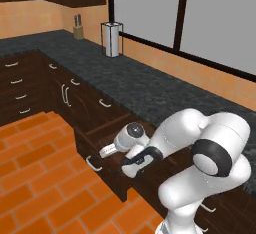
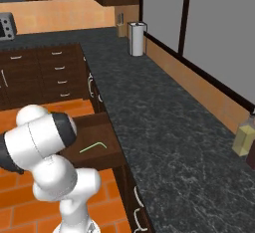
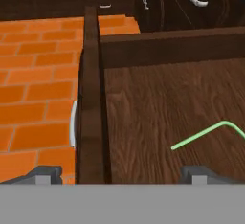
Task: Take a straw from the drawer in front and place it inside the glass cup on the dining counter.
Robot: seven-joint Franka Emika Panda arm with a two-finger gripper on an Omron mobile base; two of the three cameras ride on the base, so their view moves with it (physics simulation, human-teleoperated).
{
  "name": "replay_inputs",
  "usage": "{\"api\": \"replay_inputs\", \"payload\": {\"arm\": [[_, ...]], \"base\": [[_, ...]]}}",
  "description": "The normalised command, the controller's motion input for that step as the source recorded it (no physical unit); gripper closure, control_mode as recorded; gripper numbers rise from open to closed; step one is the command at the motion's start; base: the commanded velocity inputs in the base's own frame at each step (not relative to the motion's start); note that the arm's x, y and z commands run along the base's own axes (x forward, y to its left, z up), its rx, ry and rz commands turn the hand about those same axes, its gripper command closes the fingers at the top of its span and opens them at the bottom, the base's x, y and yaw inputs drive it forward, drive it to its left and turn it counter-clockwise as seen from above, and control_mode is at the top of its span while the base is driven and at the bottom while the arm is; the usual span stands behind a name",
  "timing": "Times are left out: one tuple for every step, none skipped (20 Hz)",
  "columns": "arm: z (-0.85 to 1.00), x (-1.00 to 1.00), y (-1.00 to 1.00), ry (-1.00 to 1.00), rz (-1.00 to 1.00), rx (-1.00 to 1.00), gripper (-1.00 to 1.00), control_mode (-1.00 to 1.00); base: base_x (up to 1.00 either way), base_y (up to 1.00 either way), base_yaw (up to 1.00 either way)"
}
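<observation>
The dark-brown drawer (image 2: pixel 102 127) stands pulled out from under the black counter, its silver handle (image 3: pixel 72 125) on the front board. A thin light-green straw (image 3: pixel 206 133) with a bent end lies flat on the drawer's wooden floor (image 3: pixel 158 103); it shows too in the right base view as the straw (image 2: pixel 93 147). My gripper (image 3: pixel 122 174) is open and hovers low over the drawer's front board, one fingertip outside above the floor, the other inside near the straw's straight end. It holds nothing. In the left base view the gripper (image 1: pixel 132 167) sits over the drawer (image 1: pixel 100 153). The glass cup and the dining counter are out of view.
A black speckled counter (image 2: pixel 164 127) runs along the wall, with a paper towel roll (image 1: pixel 111 39) and a knife block (image 1: pixel 78 28) at its far end. A yellowish bottle (image 2: pixel 244 140) stands at the right. Orange brick floor (image 1: pixel 35 178) lies left of the drawer.
</observation>
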Motion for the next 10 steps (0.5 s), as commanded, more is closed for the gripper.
{"api": "replay_inputs", "payload": {"arm": [[0.17,1.0,-0.22,0.43,-0.06,0.13,-1.0,-1.0],[0.12,1.0,-0.09,0.43,-0.05,0.09,-1.0,-1.0],[0.06,1.0,0.0,0.43,-0.05,0.04,-1.0,-1.0],[0.0,1.0,0.0,0.43,-0.05,0.01,-1.0,-1.0],[0.0,0.97,0.0,0.39,-0.05,0.0,-1.0,-1.0],[0.0,0.64,0.26,0.31,-0.05,0.0,-1.0,-1.0],[0.0,0.54,0.29,0.29,-0.06,0.0,-1.0,-1.0],[0.0,0.48,0.29,0.25,-0.07,-0.03,-1.0,-1.0],[0.0,0.47,0.25,0.24,-0.07,-0.04,-1.0,-1.0],[-0.06,0.47,0.25,0.25,-0.07,-0.05,-1.0,-1.0]], "base": [[0.0,0.0,0.0],[0.0,0.0,0.0],[0.0,0.0,0.0],[0.0,0.0,0.0],[0.0,0.0,0.0],[0.0,0.0,0.0],[0.0,0.0,0.0],[0.0,0.0,0.0],[0.0,0.0,0.0],[0.0,0.0,0.0]]}}
